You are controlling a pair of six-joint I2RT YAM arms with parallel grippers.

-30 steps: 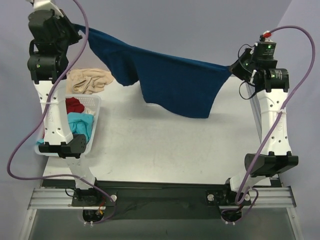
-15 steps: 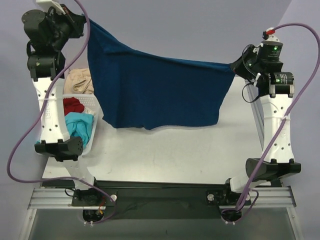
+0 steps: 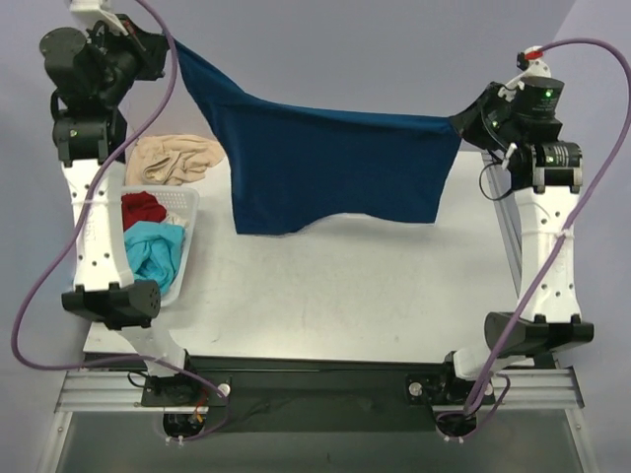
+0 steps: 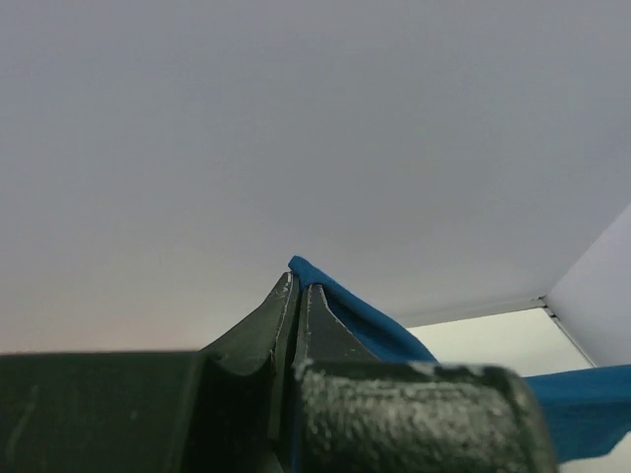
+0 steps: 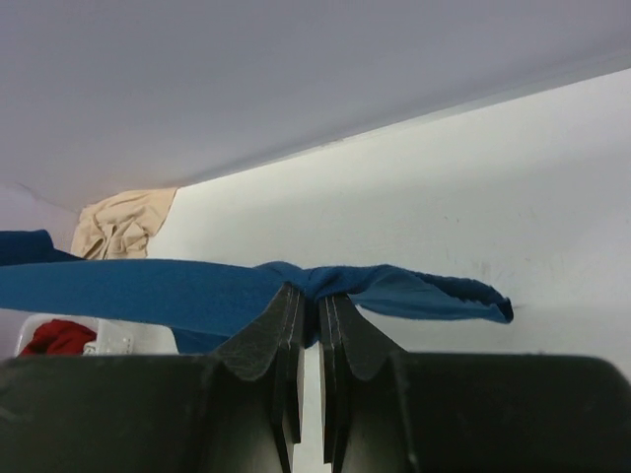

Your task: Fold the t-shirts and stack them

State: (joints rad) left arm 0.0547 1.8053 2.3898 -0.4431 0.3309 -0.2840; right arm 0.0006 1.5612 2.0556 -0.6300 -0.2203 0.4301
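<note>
One navy t-shirt (image 3: 335,168) hangs spread across the upper middle of the frame, above the surface (image 3: 345,296). The left jaws and right jaws are each clamped on a top corner. Its long axis runs left to right, with the free edge hanging downward. Judging by this, nothing is folded or stacked yet; a red shirt (image 3: 143,207) and a turquoise shirt (image 3: 155,251) wait in the basket (image 3: 194,202) at left.

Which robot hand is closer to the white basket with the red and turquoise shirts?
The left. The left gripper is raised beyond the basket, pinching the blue shirt; the right gripper pinches its other end, far across the table.
</note>
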